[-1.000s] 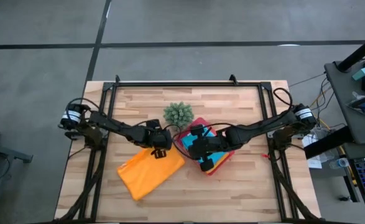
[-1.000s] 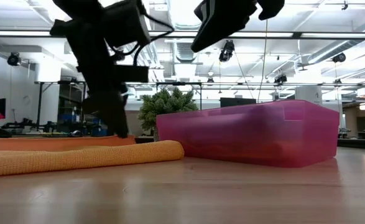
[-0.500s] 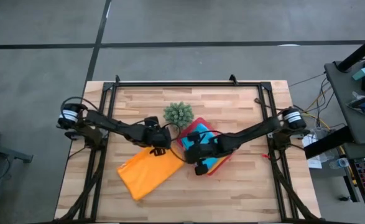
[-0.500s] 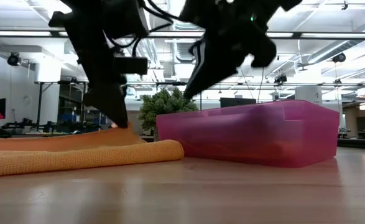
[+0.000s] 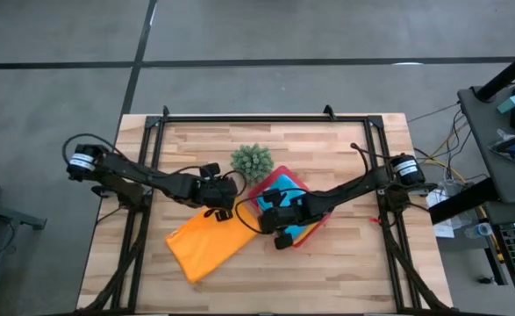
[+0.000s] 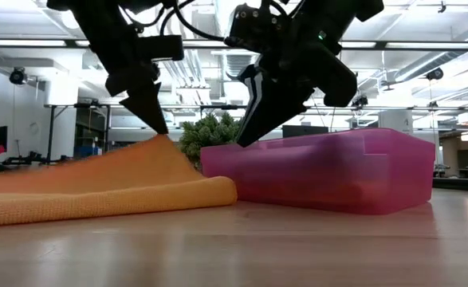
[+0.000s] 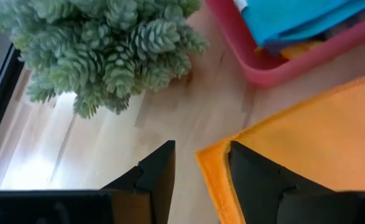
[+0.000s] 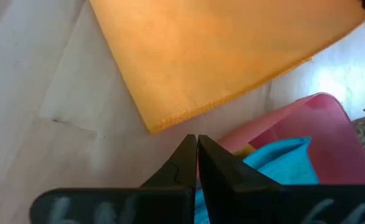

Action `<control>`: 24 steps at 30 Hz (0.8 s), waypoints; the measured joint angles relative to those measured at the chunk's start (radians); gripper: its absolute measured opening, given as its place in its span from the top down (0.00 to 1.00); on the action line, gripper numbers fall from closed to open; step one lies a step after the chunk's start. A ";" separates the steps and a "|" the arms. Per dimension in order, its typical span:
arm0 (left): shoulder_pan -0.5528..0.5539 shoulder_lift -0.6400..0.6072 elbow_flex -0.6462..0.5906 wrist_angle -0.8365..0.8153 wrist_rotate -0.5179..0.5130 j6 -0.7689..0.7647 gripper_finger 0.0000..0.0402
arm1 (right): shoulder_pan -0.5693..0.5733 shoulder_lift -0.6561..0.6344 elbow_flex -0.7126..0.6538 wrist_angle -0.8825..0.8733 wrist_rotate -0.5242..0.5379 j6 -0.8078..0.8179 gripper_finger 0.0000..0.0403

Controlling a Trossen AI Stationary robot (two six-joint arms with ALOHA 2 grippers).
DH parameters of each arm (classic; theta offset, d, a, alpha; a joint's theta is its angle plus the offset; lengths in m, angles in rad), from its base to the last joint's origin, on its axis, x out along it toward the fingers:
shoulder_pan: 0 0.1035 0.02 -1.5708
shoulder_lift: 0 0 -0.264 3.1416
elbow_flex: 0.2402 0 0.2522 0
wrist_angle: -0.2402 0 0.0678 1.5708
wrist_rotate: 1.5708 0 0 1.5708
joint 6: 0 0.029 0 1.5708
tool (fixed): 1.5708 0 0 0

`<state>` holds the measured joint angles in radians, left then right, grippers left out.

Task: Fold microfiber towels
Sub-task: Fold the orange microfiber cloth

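Note:
The orange towel [image 5: 206,241] lies spread on the table at the near left, with its far corner raised. My left gripper [image 5: 220,204] is part open at that corner. My right gripper [image 5: 264,211] is shut and empty; it points down over the left rim of the pink tray [image 5: 283,173], just right of the towel [image 8: 213,56]. A light blue towel [image 5: 279,189] lies in the tray with something yellow [image 7: 294,50] under it. The grey and lime green towels do not show. My left gripper holds up the orange towel's far corner [image 7: 210,163] on one finger, coming from above and pointing down. The corner is lifted into a peak [image 6: 160,142]. The rest of the towel slopes down from it and lies on the table [image 6: 98,195].
A small spiky green plant [image 5: 252,161] stands just behind the raised corner and the tray's far left corner. The pink tray [image 6: 337,171] sits right of the towel. Bare wood [image 5: 354,263] lies toward the near and right edges.
My left gripper has caught the orange towel's far corner on one finger and gone up, lifting it off the table into a peak while the rest of the towel stays flat. My right gripper has come down to the tray's left rim.

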<state>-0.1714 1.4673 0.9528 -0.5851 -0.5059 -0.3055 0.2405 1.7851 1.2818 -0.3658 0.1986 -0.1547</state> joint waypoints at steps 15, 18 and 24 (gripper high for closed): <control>-0.021 0.003 -0.012 0.001 0.055 -0.036 0.62 | 0.021 -0.004 0.001 -0.002 0.003 -0.002 0.98; -0.047 0.003 -0.012 0.002 0.158 -0.095 0.62 | 0.030 -0.010 0.001 -0.002 0.003 -0.013 0.98; -0.151 0.003 -0.011 0.001 0.292 -0.322 0.62 | 0.046 -0.035 0.001 -0.001 0.004 -0.022 0.98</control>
<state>-0.3220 1.4708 0.9420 -0.5842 -0.2143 -0.6278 0.2867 1.7497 1.2823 -0.3670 0.2028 -0.1763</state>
